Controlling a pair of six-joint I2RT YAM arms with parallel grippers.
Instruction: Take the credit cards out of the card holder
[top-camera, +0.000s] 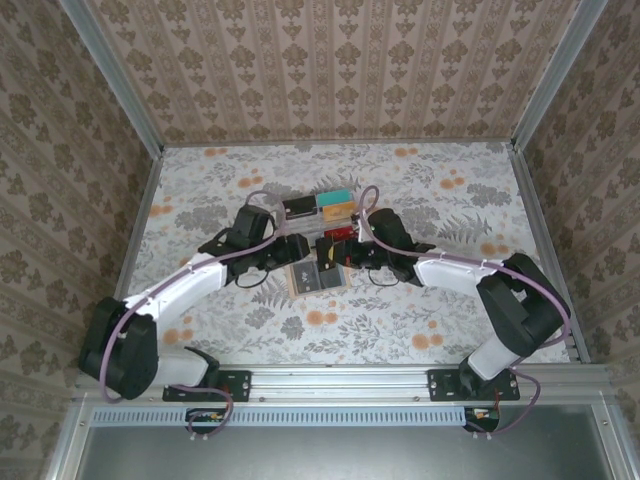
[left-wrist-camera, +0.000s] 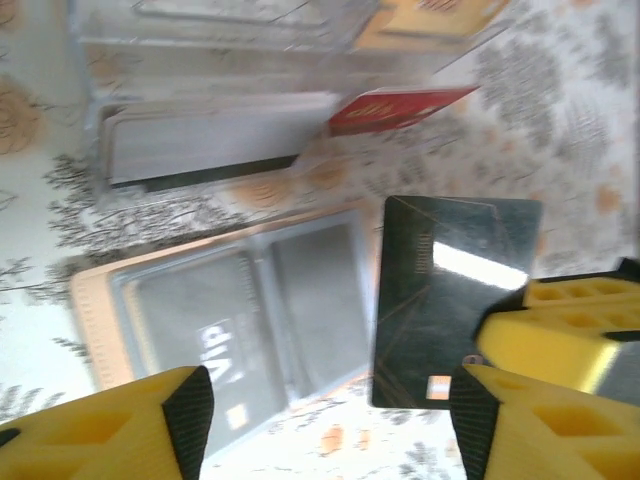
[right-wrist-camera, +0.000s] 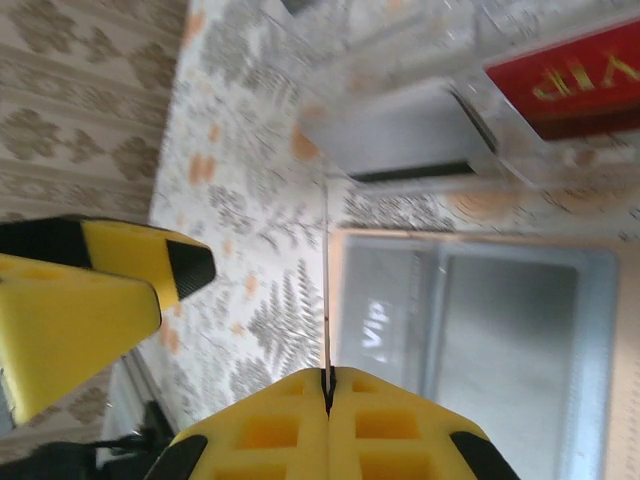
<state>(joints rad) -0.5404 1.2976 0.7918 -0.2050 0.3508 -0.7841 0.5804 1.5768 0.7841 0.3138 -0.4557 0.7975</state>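
Note:
The tan card holder (top-camera: 316, 277) lies spread open on the table, its grey pockets (left-wrist-camera: 240, 310) facing up; a grey card marked VIP (right-wrist-camera: 375, 335) sits in one pocket. My right gripper (right-wrist-camera: 328, 375) is shut on a black credit card (left-wrist-camera: 450, 285), held on edge just above the holder's side (right-wrist-camera: 480, 320). The left gripper (left-wrist-camera: 330, 425) hovers open over the holder's near edge with nothing between its fingers. In the top view both grippers meet above the holder, left (top-camera: 298, 248) and right (top-camera: 336, 254). A red card (left-wrist-camera: 395, 108) lies in the clear tray.
A clear plastic compartment tray (top-camera: 320, 208) stands just behind the holder, with teal and orange cards (top-camera: 338, 203) in it and the red card (right-wrist-camera: 575, 80) in a near slot. Patterned walls enclose the floral table (top-camera: 450, 200) at the back and both sides.

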